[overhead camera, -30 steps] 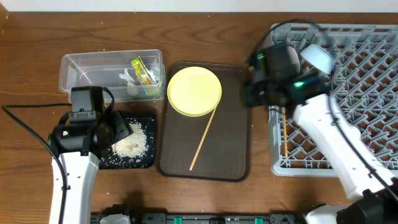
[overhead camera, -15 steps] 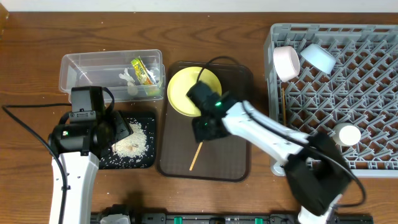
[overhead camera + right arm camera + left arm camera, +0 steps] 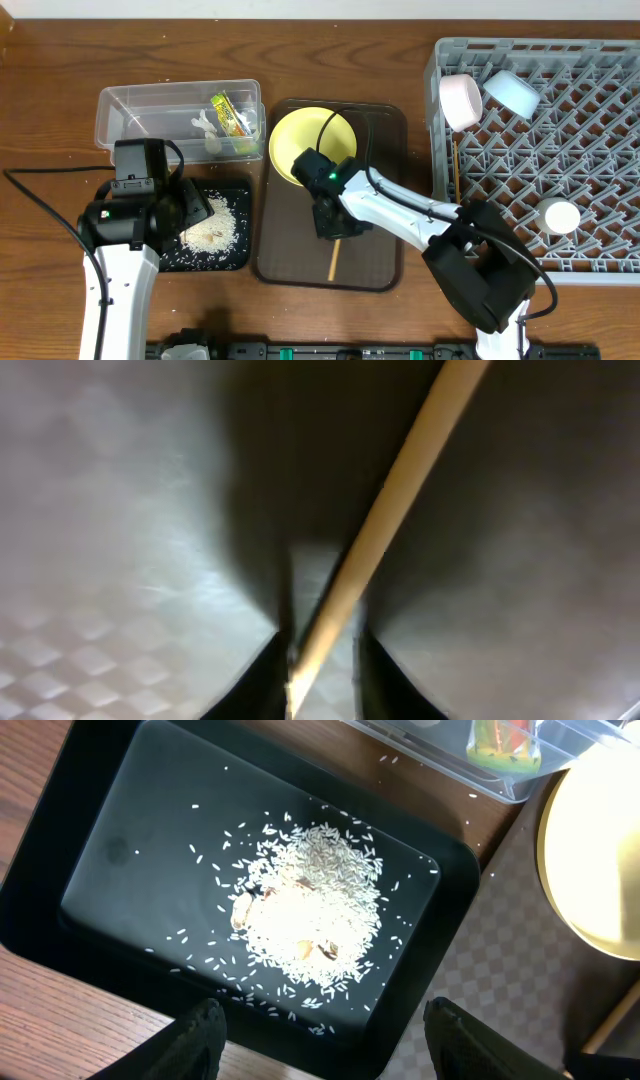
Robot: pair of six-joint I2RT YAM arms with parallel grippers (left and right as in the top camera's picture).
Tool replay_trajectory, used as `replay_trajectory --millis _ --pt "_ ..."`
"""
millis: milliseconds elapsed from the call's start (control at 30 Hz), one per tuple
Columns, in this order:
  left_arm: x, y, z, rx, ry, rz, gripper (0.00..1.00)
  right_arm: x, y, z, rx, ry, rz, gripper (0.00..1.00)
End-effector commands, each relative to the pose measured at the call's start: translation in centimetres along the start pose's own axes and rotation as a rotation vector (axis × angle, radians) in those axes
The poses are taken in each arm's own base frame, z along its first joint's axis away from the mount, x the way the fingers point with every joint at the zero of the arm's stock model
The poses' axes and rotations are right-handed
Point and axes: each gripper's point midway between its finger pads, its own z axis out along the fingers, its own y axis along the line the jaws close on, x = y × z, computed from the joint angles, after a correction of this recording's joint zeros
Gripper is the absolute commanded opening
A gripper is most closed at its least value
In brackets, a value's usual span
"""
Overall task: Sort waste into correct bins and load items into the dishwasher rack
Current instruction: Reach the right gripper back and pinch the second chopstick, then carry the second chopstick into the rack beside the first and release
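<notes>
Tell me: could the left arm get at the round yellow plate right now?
Probably not cleanly. The round yellow plate lies close to the left end effector, but the right arm crosses its lower edge, with the right end effector around the wooden chopstick just below it.

Legible text, numbers, brands: none

Snack wrapper (image 3: 231, 114), yellow-green, lying inside the clear tub (image 3: 125, 100) towards its right end: carries red and green print, but the lettering is too small and blurred to read in both the overhead and left wrist views
</notes>
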Motion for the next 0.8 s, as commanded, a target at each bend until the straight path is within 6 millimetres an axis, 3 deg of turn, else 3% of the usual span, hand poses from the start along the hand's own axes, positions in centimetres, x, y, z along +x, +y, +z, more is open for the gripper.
replay_trajectory --millis 0,67,300,500,567,767 --pt "-0.2 0.2 -0.2 -0.006 -0.005 -0.019 0.67 -0.7 -2.0 0.3 0.053 0.0 0.063 0.09" --pt "-0.2 0.2 -0.2 -0.006 -0.006 -0.019 0.67 -0.7 -2.9 0.2 0.065 0.017 0.086 0.01" --pt "-0.2 0.2 -0.2 -0.005 -0.006 -0.019 0.67 -2.5 -6.7 -2.3 0.047 0.0 0.102 0.01" --pt "-0.2 0.2 -0.2 -0.005 -0.006 -0.019 0.67 -4.6 -10.4 -7.9 -0.01 -0.129 0.065 0.01" --pt "-0.2 0.2 -0.2 -0.005 -0.006 -0.019 0.67 -5.2 -12.2 -10.8 -0.027 -0.207 0.025 0.01" --pt "-0.2 0.2 -0.2 -0.006 -0.006 -0.019 0.67 -5.0 -17.2 -16.4 -0.002 -0.351 0.02 0.01"
